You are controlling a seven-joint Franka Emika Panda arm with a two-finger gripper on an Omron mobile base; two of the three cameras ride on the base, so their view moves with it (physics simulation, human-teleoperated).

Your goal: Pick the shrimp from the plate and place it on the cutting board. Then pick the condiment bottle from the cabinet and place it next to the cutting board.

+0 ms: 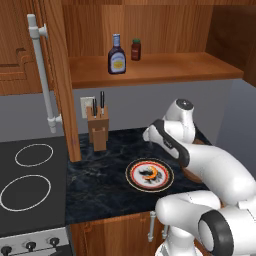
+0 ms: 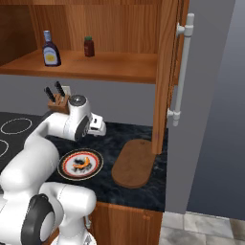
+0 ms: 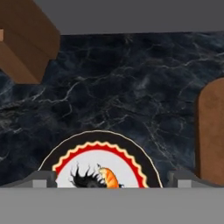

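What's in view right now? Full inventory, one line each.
shrimp: 1, orange, on the plate
plate: 1, white with red-orange and black rim, on the counter in front of the arm
cutting board: 1, brown wood, flat on the counter to the right of the plate
condiment bottle: 1, dark brown-red with pale cap, upright on the cabinet shelf
red jar: 1, red with dark lid, on the shelf right of the bottle
cabinet: 1, brown wood, open, white bar handle
knife block: 1, wood, two dark handles, against the wall
counter: 1, dark marble
stovetop: 1, black, two white rings, left of the counter
gripper: 1, above the counter behind the plate, jaw state unclear
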